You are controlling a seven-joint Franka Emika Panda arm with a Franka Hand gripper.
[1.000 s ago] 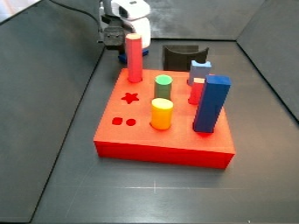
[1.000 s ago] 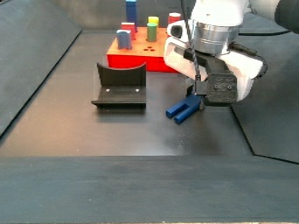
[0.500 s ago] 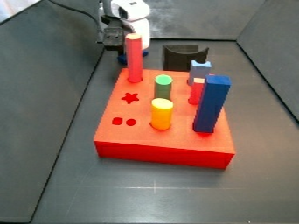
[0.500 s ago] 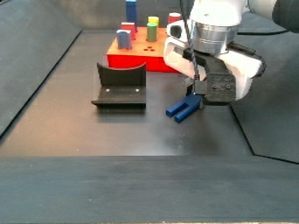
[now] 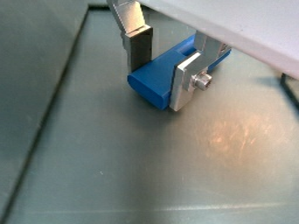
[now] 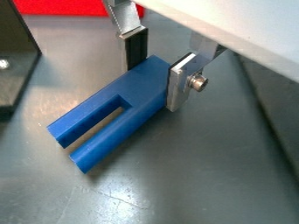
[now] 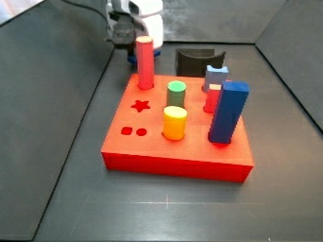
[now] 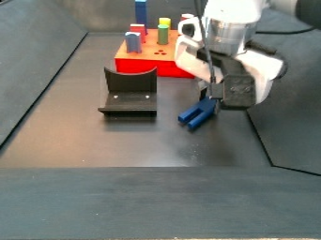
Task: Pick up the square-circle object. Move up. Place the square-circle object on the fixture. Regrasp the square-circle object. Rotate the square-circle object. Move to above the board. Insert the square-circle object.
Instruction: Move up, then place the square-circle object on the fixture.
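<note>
Bare floor is left around the gripper (image 8: 208, 101), while the fixture (image 8: 128, 92) and the board (image 8: 160, 56) are stood nearby.

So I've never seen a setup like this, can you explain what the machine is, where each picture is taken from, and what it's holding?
It is a robot arm with a two-finger gripper. Two pictures come from cameras fixed beside the table; two come from cameras on the arm's wrist, looking down past the fingers. On the dark floor lie a red board with shaped holes and coloured upright pegs, and a black fixture beside it. In both wrist views the silver fingers sit on either side of a dark-blue piece, the square-circle object. In a side view it hangs tilted from the gripper; whether its low end touches the floor I cannot tell.
</note>
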